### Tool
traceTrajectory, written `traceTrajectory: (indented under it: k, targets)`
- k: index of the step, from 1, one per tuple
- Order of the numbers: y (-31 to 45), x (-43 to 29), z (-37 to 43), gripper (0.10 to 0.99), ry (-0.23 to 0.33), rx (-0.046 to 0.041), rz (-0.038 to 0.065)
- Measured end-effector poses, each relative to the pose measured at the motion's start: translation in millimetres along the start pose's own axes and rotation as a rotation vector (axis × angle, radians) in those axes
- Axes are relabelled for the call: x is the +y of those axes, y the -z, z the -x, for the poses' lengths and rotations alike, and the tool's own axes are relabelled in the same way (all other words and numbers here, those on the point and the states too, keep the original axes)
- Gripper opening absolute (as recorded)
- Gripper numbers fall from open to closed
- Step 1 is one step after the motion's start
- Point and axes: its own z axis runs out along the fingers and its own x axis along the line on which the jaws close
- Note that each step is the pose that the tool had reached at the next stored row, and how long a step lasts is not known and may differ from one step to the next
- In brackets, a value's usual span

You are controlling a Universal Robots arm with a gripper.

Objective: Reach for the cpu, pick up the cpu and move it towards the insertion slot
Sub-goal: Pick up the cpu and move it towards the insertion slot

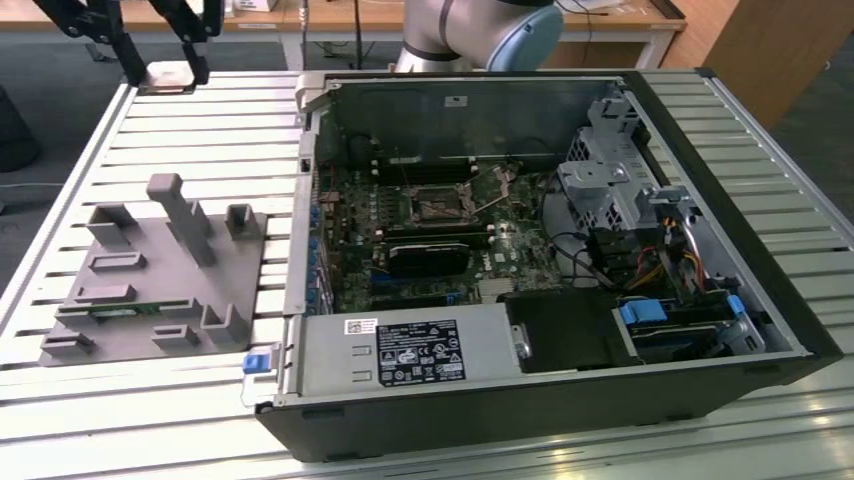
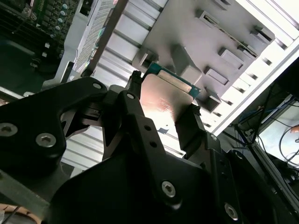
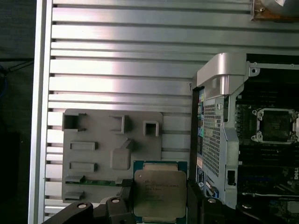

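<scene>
In the exterior view we see, at the left, the grey plastic fixture tray [image 1: 147,290] lying on the slatted metal counter [image 1: 200,110], with a green memory stick [image 1: 120,312] resting in one of its slots. Above the counter's far left corner hangs the gripper [image 1: 171,72], and its two black fingers [image 1: 131,60] are clamped on the cpu [image 1: 171,72], which is lifted clear of the tray and well apart from it.

In the first wrist view the cpu [image 3: 160,193] shows its silver metal top and green rim between the gripper [image 3: 160,205] fingers, and the tray [image 3: 93,140] is below it.

In the second wrist view the gripper [image 2: 163,105] holds the cpu [image 2: 161,100] by two opposite edges.

To the right of the tray stands the open computer case [image 1: 747,330], lying on its side. Inside it the motherboard [image 1: 400,250] is visible. The insertion slot [image 1: 438,205] sits in the middle of the board, a dark square in a silvery frame. In the first wrist view the insertion slot [image 3: 275,125] lies beyond the case wall, well apart from the held cpu. The arm's body [image 1: 481,30] rises behind the case.
</scene>
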Motion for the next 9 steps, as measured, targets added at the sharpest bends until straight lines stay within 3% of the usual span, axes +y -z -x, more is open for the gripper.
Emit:
traceTrajectory:
  k: [9]
  targets:
    - [-0.1,5.8,17.4,0.541,0.0,-0.0001,0.0]
